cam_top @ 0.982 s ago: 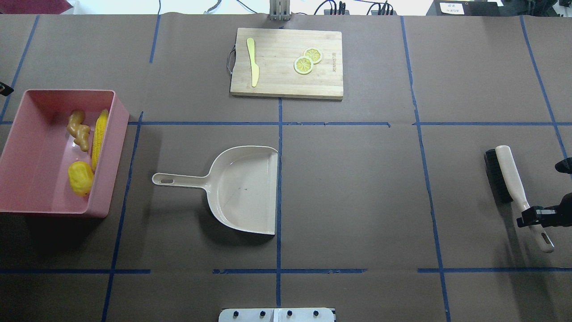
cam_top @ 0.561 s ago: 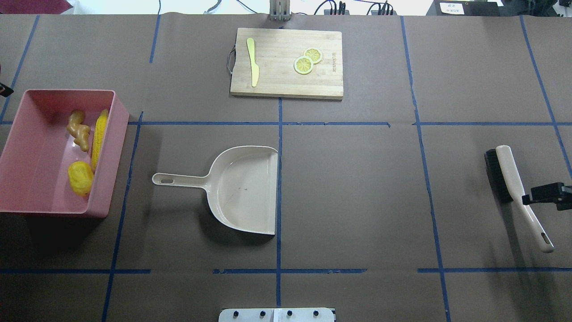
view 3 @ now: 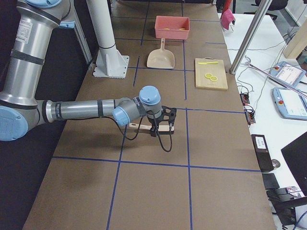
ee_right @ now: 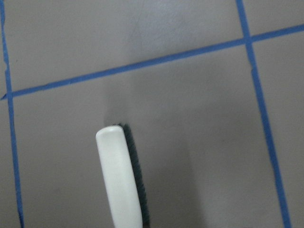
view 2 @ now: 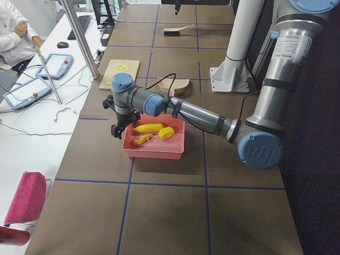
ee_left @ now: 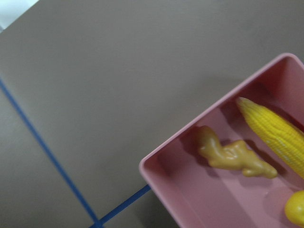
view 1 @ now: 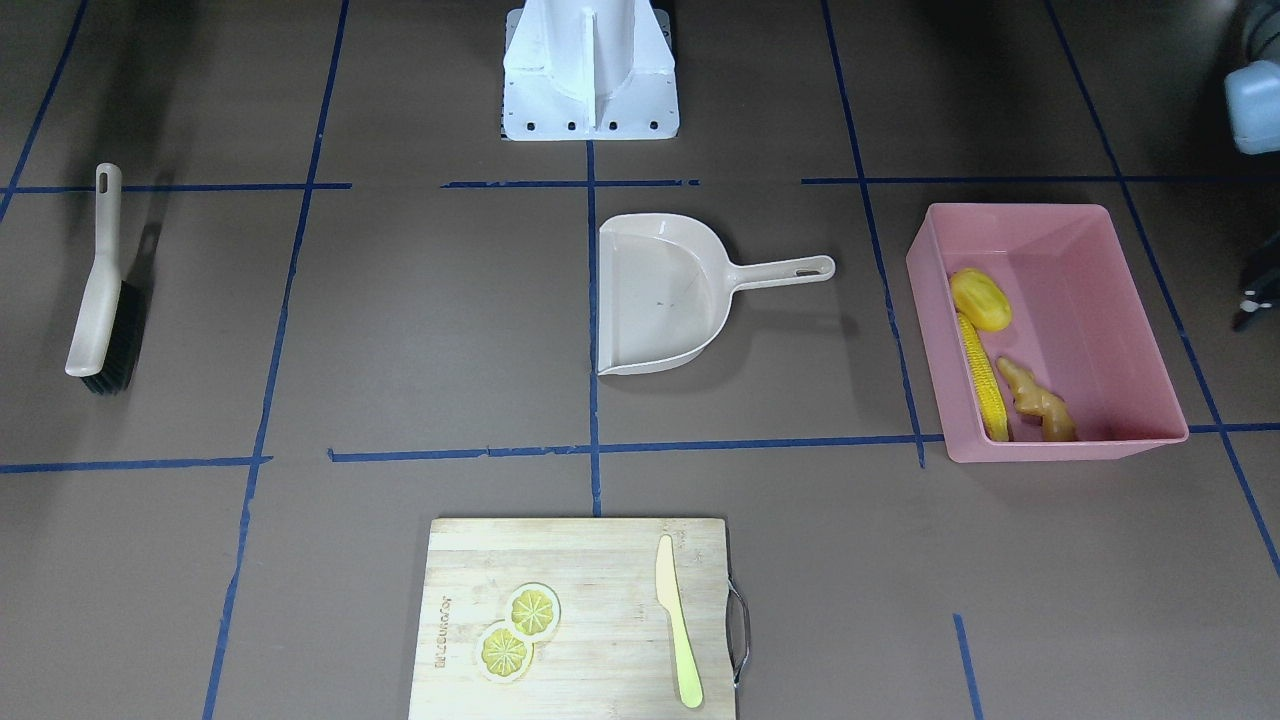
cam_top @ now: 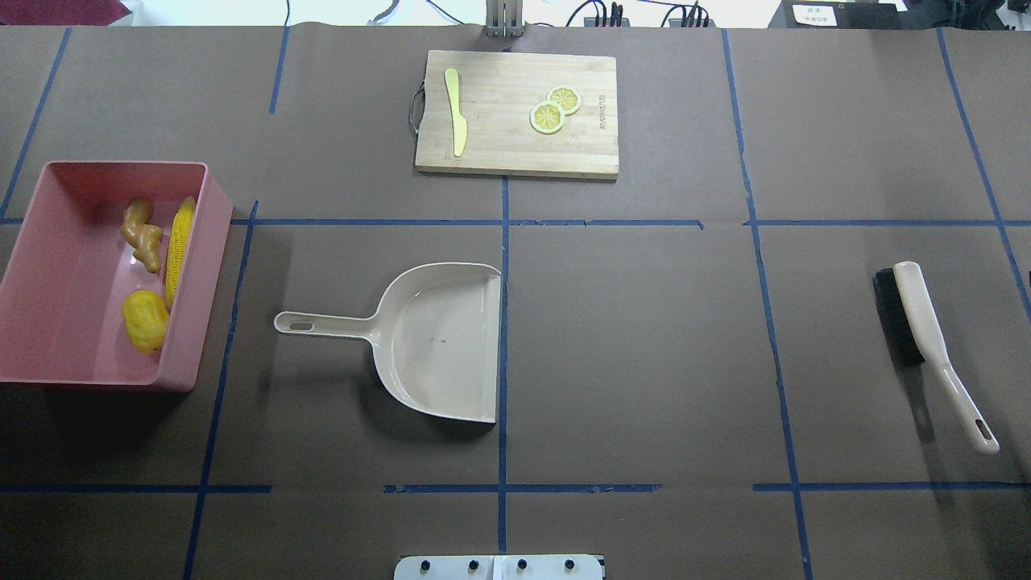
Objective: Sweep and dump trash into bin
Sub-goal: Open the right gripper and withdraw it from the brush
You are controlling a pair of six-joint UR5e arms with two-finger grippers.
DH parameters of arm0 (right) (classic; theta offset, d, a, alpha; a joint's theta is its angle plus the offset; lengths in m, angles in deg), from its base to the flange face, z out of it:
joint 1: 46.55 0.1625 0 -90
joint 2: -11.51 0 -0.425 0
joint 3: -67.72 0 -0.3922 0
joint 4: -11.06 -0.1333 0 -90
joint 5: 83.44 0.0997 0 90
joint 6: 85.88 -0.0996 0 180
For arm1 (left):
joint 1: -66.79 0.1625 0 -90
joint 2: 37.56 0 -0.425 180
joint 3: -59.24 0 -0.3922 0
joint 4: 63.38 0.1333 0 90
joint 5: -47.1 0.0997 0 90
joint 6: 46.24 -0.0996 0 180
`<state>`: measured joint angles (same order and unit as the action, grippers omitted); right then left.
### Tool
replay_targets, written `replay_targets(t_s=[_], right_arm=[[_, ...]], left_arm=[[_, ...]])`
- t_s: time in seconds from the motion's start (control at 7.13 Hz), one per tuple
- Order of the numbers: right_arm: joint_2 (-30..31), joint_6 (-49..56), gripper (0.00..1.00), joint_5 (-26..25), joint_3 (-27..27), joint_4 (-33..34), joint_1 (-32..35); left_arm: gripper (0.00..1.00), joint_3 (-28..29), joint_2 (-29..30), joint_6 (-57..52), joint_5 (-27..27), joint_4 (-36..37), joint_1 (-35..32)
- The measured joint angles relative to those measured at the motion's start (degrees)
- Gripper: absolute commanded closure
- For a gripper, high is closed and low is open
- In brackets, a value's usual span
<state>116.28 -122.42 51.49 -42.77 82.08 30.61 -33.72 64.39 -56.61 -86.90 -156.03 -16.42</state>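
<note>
- The left gripper (view 2: 116, 130) hangs beside one short end of the pink bin (cam_top: 201, 306), by a corner, with its fingers pointing down. It shows only in the side view, and its fingers are spread.
- All three pieces of trash lie inside the bin, along its long wall on the dustpan's side.
- The tan ginger root (cam_top: 141, 234) lies closest to that gripper, in the bin's near corner.
- The long yellow corn cob (cam_top: 179, 246) lies just beyond the root, along the wall.
- The stubby yellow lump (cam_top: 145, 321) sits farthest from that gripper, at the cob's far tip.
- The right gripper (view 3: 169, 122) hangs well above the opposite end of the table. It too shows only in the side view, open and empty.
- The hand brush (cam_top: 918, 322) lies flat on the table just beyond it, bristles sideways, toward the table's middle.
- The beige dustpan (cam_top: 439, 346) rests between the two grippers, well apart from both, its handle pointing at the bin.
- The wooden cutting board (cam_top: 515, 137) lies away from both grippers, on the table's far side from the robot's base. On it are a pale yellow knife (cam_top: 456, 109) and two lemon slices (cam_top: 554, 109).
</note>
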Motion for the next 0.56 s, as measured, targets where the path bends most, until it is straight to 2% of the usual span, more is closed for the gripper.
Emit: replay_targets(t_s=[0.14,0.28,0.56], right_arm=[[-4.56,9.60,0.00,-0.44,0.48,10.52,4.31],[-7.98,17.35,0.00,-0.71,1.26,18.36,7.35],[-10.09,25.35,0.00,-0.19,3.27,24.25,9.93]], left_arm=[[0.01,4.58,0.19,0.67,-3.81,-0.03,-3.56],[0.01,7.51,0.79,1.11,-5.69,0.75,-5.09],[0.00,10.57,3.73,1.45,-6.22,6.21,-5.65]])
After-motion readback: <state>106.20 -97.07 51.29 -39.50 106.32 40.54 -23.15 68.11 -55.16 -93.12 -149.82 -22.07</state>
